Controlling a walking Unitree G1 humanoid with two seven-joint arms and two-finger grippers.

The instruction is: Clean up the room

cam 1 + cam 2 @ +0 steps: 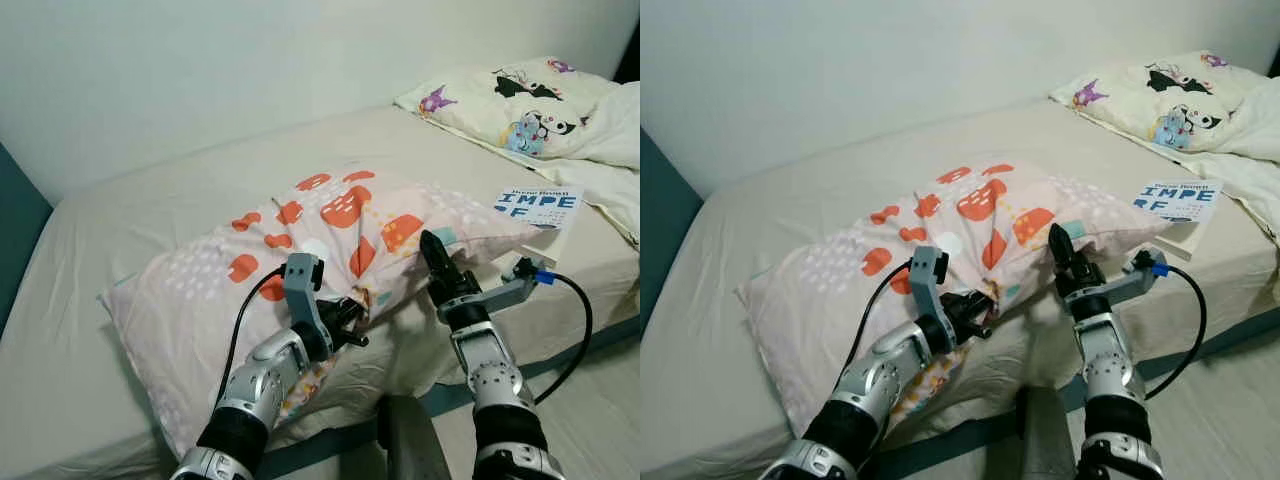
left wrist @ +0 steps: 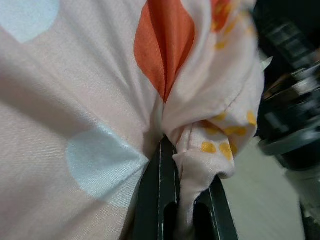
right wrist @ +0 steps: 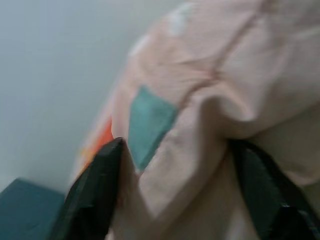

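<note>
Since the bed [image 1: 120, 200] takes up most of what lies ahead, the tidying here looks to centre on the big pink pillow [image 1: 200, 290] with orange and pale blue blotches that lies across its near edge. The pillow's long axis runs from the robot's left to its right, roughly along the mattress edge, and it is bunched up in the middle, directly in front of both arms. A second pillow with cartoon prints [image 1: 500, 100] sits well apart at the far right corner, likely where this one belongs, and a book or booklet with blue lettering [image 1: 538, 208] lies just beside the pink pillow's right end. The left pincer [image 1: 350, 325] is clamped on a pinched fold of the pillowcase, cloth squeezed between its fingers [image 2: 160, 195]. The right pincer [image 1: 432, 255] stands spread, one finger [image 3: 95, 190] on each side of a ridge of fabric, not yet closed on it. Both arms are about equally near; the right probably needs to close before any lift.
</note>
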